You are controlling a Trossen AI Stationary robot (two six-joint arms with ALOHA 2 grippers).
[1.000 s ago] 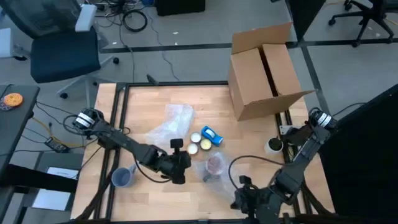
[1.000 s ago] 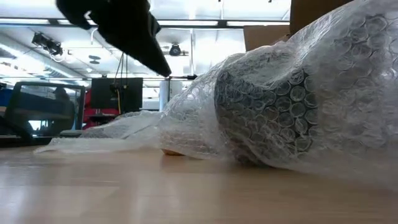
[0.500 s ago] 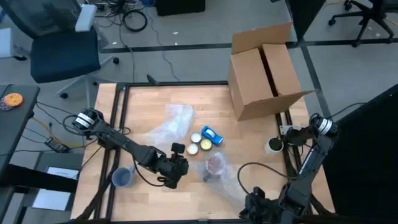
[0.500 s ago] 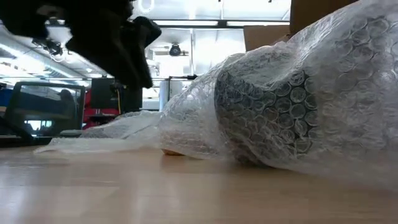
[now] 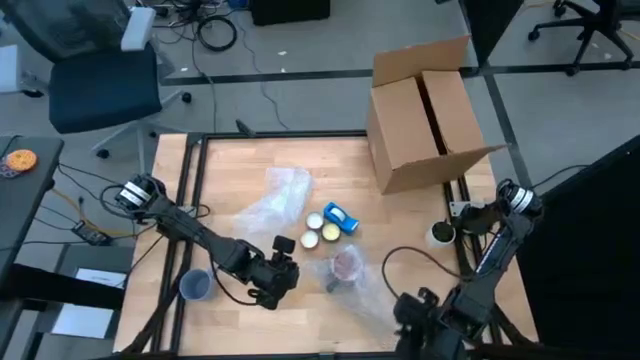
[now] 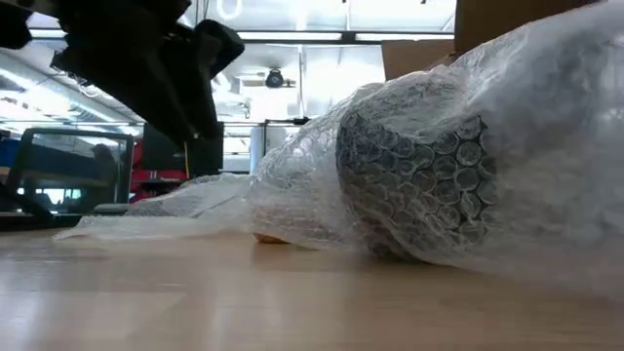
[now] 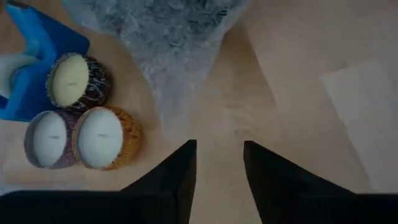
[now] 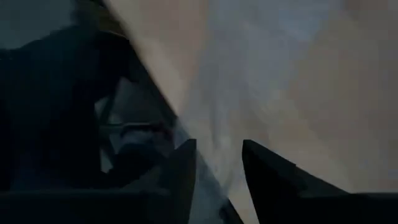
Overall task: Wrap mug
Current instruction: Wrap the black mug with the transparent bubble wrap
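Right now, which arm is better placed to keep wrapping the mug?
Probably left. The left claw hangs beside the bubble-wrapped mug; the right claw is at the table's near edge, farther off.

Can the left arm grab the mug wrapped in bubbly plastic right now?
Probably yes. The left gripper sits just beside the bubble-wrapped mug, fingers open, with only bare wooden table between them. The three small candles lie off to one side.

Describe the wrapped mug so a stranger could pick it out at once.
Start at the brown cardboard box at the wooden table's far right. Toward the near edge sit three small round candles. Just nearer lies the dark mug, the only thing bundled in clear bubble wrap.
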